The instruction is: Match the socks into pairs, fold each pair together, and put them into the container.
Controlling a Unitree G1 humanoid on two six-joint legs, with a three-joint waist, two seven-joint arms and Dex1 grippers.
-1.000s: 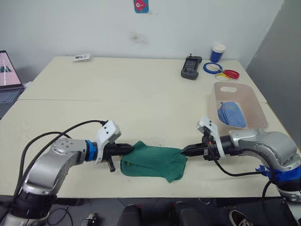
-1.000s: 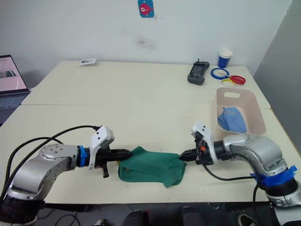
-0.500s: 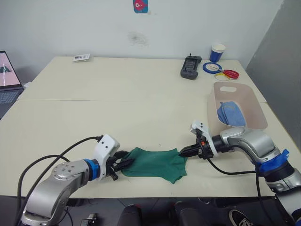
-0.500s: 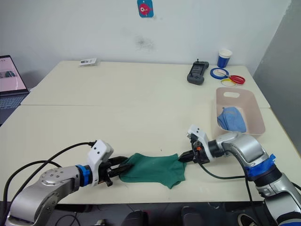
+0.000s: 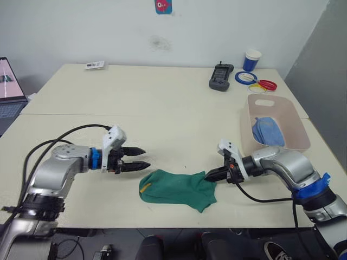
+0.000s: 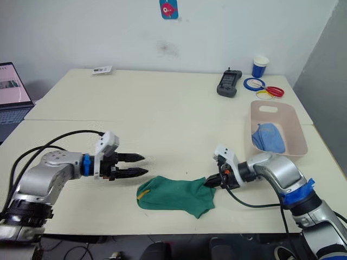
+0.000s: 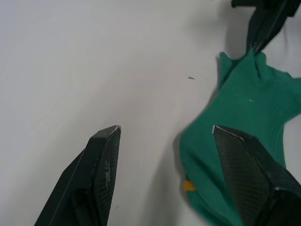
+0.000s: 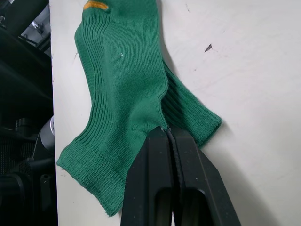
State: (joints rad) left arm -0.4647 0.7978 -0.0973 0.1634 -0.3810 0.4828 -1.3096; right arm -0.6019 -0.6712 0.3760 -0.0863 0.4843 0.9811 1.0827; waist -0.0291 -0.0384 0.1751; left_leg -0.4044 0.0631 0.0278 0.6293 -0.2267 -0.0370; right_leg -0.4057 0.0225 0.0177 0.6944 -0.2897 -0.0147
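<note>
The dark green socks (image 5: 176, 188) lie flat near the table's front edge, one layered on the other, a small yellow mark (image 8: 96, 4) at their left end. My right gripper (image 5: 209, 175) is shut on their right edge, fingertips pinching the fabric (image 8: 127, 70). My left gripper (image 5: 145, 157) hovers open just left of and above the socks' left end (image 7: 244, 117), touching nothing. The pink-beige container (image 5: 290, 122) stands at the right with light blue socks (image 5: 267, 131) inside it.
At the back right are a blue paper cup (image 5: 252, 59), tape rings with red scissors (image 5: 257, 82) and a black device (image 5: 220, 77). A laptop (image 5: 8, 81) sits at the far left, a white tag (image 5: 95, 66) at the back left.
My left gripper opened, let go of the green socks' left end and drew back up and to the left. The socks now lie flat. The right gripper stays shut on them.
</note>
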